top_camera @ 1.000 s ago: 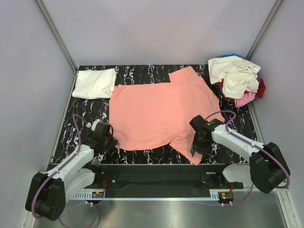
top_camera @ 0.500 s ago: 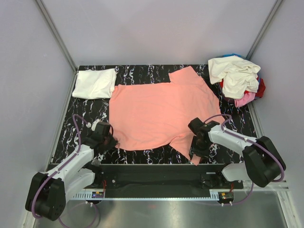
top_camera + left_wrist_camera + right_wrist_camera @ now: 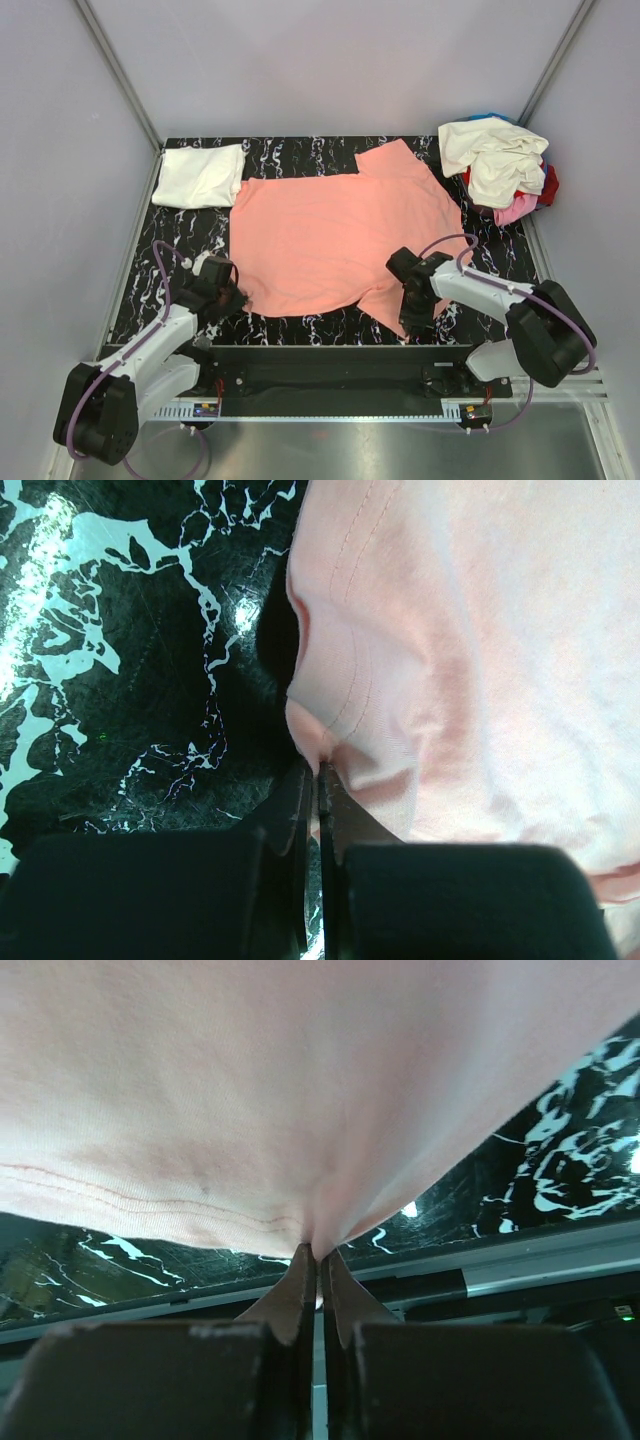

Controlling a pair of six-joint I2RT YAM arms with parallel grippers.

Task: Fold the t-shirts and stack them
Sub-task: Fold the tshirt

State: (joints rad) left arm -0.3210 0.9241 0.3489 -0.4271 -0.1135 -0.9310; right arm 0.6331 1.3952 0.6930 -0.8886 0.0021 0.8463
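A salmon-pink t-shirt [image 3: 335, 235] lies spread flat across the middle of the black marbled table [image 3: 185, 235]. My left gripper [image 3: 238, 296] is shut on the shirt's near left corner; the left wrist view shows the hem [image 3: 330, 695] bunched between its jaws [image 3: 320, 775]. My right gripper [image 3: 408, 318] is shut on the near right sleeve, and the pink cloth [image 3: 300, 1110] runs up from its closed jaws [image 3: 318, 1252]. A folded white t-shirt [image 3: 200, 175] lies at the far left corner. A heap of more t-shirts [image 3: 500, 165], cream on top with red, bright pink and blue beneath, sits at the far right.
Grey walls close in the table on three sides. A metal rail [image 3: 330, 355] runs along the near edge between the arm bases, seen also as the rail [image 3: 520, 1265] in the right wrist view.
My right gripper has slid left onto the near right sleeve and closed on it. The left gripper and the shirt's body have stayed put.
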